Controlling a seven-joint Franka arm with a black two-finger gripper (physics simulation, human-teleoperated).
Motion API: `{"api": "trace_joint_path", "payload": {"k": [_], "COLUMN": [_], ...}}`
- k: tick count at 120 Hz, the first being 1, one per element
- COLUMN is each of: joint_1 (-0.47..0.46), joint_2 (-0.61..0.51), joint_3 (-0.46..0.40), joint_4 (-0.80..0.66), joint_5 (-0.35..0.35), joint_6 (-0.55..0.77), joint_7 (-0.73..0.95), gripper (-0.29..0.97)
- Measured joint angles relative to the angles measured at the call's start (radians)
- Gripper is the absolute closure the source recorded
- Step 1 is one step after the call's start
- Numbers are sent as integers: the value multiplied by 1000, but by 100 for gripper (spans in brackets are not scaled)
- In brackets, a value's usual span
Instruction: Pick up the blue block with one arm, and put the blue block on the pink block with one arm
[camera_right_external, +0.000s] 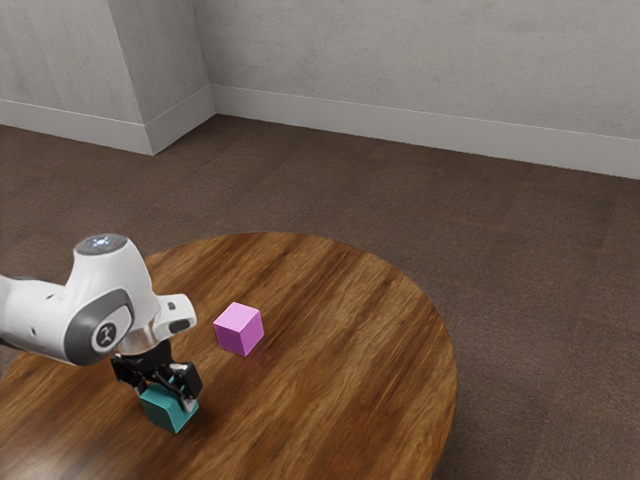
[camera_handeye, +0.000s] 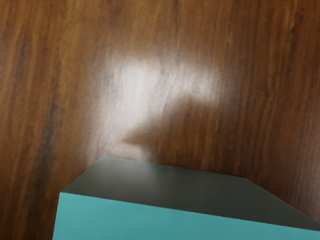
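Nearest to the camera, at the front part of the round wooden table (camera_right_external: 350, 330), stands the blue block (camera_right_external: 170, 410). It looks more teal than blue. It seems to rest on the wood, a little turned, so that one corner points to the front. The pincer (camera_right_external: 163, 383) is directly above it, low at its top part. If the pincer is pressed on the block or only spread around it, I cannot tell from these pictures. In the wrist view the blue block (camera_handeye: 175, 210) lies just under the hand, with its bright top face and one grey shaded side, and beyond it there is bare wood with a soft patch of light.

A bit farther back stands the pink block (camera_right_external: 238, 329). From the pincer it lies toward the exterior view's right and away from the camera. It is near the blue block but clearly apart from it, with free wood between them. Both blocks are cubes, so no long axis matters. In my judgement the coming move must go up first, then diagonally to this side, then down on the pink top.

Behind the table are the dark floor (camera_right_external: 480, 200) and the pale wall (camera_right_external: 420, 60).
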Motion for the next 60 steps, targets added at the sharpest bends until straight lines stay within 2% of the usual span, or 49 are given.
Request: {"api": "trace_joint_path", "payload": {"k": [24,39,60], "joint_1": [0,0,1], "joint_2": [10,8,5], "joint_3": [0,-1,-2], "joint_4": [0,0,6], "joint_5": [-3,0,10], "joint_6": [19,26,30], "joint_7": [7,5,-14], "gripper": [2,23,35]}}
